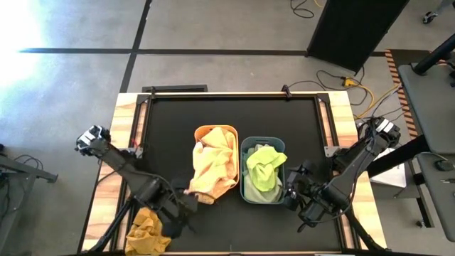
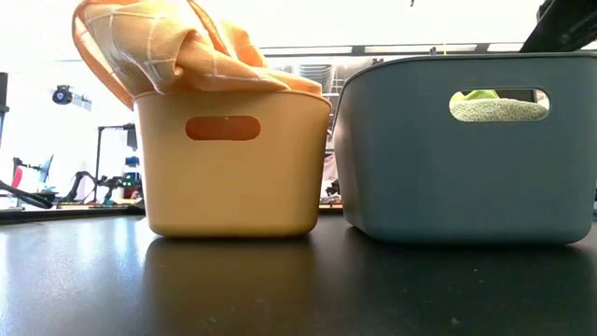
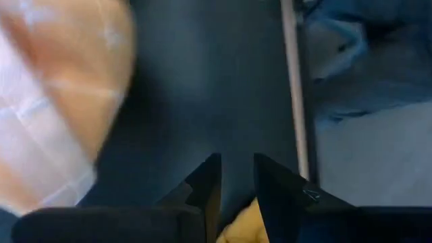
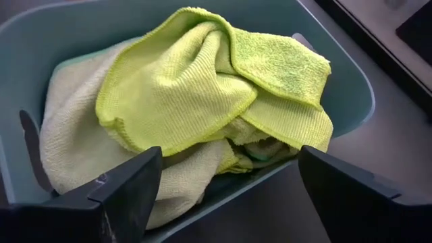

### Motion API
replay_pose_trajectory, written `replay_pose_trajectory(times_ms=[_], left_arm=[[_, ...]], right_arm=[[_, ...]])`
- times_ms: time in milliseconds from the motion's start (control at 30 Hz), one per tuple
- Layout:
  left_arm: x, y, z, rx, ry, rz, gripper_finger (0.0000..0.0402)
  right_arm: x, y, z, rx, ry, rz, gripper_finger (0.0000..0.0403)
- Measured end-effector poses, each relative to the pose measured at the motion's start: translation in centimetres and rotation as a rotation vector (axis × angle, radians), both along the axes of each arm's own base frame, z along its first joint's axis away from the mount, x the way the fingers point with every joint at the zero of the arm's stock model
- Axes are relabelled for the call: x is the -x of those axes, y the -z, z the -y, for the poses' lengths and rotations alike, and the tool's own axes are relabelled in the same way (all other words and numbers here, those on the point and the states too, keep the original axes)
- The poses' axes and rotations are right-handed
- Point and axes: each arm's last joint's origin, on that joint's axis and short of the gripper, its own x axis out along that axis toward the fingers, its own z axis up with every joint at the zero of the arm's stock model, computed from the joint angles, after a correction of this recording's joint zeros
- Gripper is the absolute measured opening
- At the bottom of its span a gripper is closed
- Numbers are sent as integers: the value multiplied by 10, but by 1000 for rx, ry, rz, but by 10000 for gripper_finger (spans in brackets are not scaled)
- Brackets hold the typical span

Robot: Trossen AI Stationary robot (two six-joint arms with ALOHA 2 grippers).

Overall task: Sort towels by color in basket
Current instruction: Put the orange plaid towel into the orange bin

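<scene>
Mustard towel lies unheld at the table's front-left corner; green towels lie in the teal tub.

The left gripper [image 1: 169, 222] is seen open just above the mustard-orange towel [image 1: 147, 235], while the right gripper [image 4: 226, 179] is spread wide and empty just beside the teal tub [image 1: 245, 149], over the lime green towel [image 4: 202, 74]. The cloth is judged light, limp and non-slippery; a raised fold or bunched ridge is best pinched. Yellow towels [image 1: 213, 167] are heaped in the orange tub [image 2: 233, 177], spilling over its rim. The black tabletop [image 1: 170, 121] looks smooth; a concrete floor with cables [image 1: 355, 85] lies beyond.
</scene>
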Motion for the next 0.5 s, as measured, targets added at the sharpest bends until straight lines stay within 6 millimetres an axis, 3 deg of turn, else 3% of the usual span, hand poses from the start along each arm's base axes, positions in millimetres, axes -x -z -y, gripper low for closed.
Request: replay_pose_trajectory(times_ms=[200,500], left_arm=[[-11,21,-25,-176,-100,32,72],[-52,-5,-96,-285,-145,159,56]], right_arm=[[0,0,0,25,-30,-18,337],[0,-1,0,33,-45,-27,322]])
